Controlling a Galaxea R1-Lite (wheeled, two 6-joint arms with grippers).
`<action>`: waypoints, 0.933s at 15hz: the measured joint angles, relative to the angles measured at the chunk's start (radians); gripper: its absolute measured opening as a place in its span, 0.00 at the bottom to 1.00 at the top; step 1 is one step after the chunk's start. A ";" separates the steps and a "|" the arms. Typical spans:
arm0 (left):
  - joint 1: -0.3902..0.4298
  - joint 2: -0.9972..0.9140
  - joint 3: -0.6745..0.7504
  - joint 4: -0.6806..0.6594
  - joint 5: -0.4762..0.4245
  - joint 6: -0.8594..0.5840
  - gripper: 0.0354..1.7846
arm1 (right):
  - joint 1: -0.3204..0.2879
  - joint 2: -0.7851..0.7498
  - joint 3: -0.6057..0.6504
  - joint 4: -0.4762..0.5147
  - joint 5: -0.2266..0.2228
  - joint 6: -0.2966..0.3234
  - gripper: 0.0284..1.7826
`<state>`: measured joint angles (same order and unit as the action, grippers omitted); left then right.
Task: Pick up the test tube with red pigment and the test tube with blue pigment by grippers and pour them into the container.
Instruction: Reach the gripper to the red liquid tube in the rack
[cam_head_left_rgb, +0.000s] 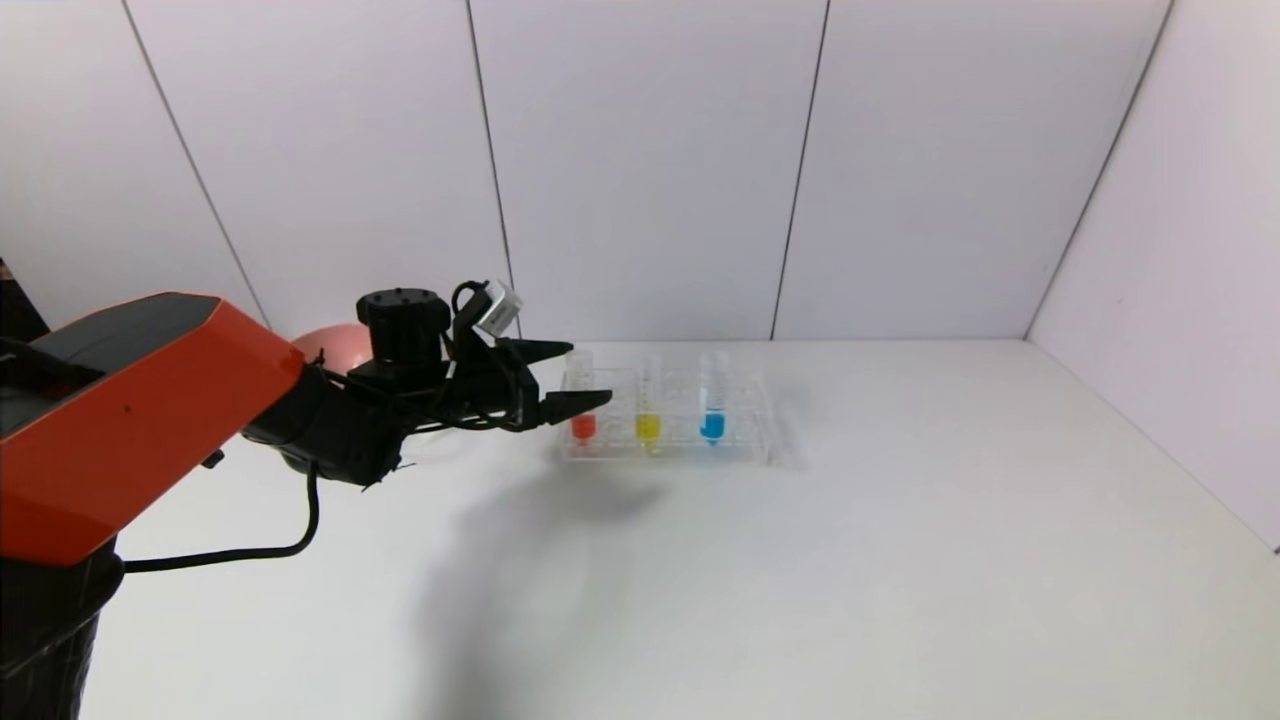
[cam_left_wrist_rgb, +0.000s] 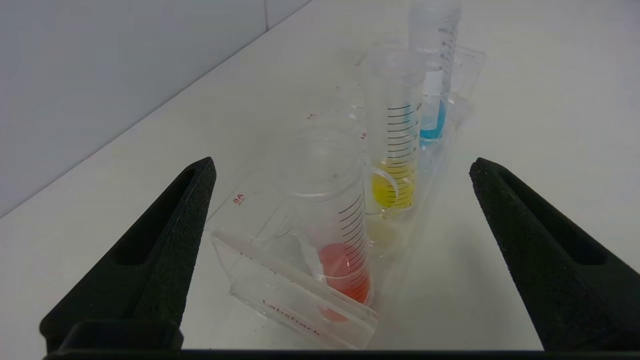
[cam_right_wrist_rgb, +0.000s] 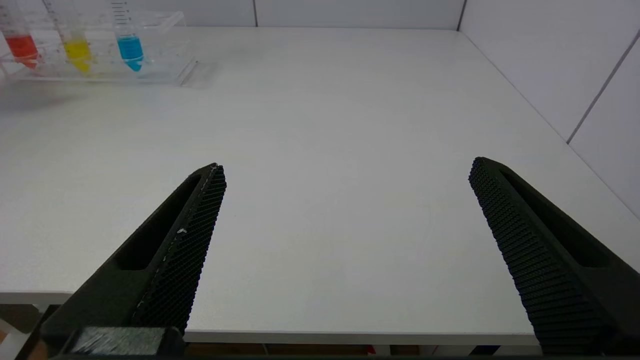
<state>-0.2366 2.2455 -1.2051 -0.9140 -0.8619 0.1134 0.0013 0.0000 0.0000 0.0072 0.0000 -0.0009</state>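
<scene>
The test tube with red pigment (cam_head_left_rgb: 583, 424) stands at the left end of a clear rack (cam_head_left_rgb: 745, 425); the test tube with blue pigment (cam_head_left_rgb: 712, 424) stands further right. My left gripper (cam_head_left_rgb: 586, 376) reaches in from the left, open, its fingers on either side of the red tube without touching it. In the left wrist view the red tube (cam_left_wrist_rgb: 332, 220) stands between the wide-apart fingers of that gripper (cam_left_wrist_rgb: 342, 165), with the blue tube (cam_left_wrist_rgb: 433, 115) behind. My right gripper (cam_right_wrist_rgb: 347, 167) hangs open and empty over the table's near edge. The container is in view.
A yellow-liquid tube (cam_head_left_rgb: 648, 427) stands between the red and blue ones. A pink bowl (cam_head_left_rgb: 335, 345) sits behind my left arm near the back wall. White walls close the table at the back and right. The right wrist view shows the rack (cam_right_wrist_rgb: 165, 70) far off.
</scene>
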 joint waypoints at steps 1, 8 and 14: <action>0.000 0.006 -0.005 0.000 0.000 0.000 0.99 | 0.000 0.000 0.000 0.000 0.000 0.000 1.00; -0.006 0.042 -0.044 0.010 0.000 -0.001 0.98 | 0.000 0.000 0.000 0.000 0.000 0.000 1.00; -0.011 0.061 -0.063 0.019 0.000 -0.002 0.60 | 0.000 0.000 0.000 0.000 0.000 0.000 1.00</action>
<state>-0.2481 2.3062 -1.2681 -0.8951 -0.8619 0.1115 0.0013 0.0000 0.0000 0.0072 0.0000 -0.0004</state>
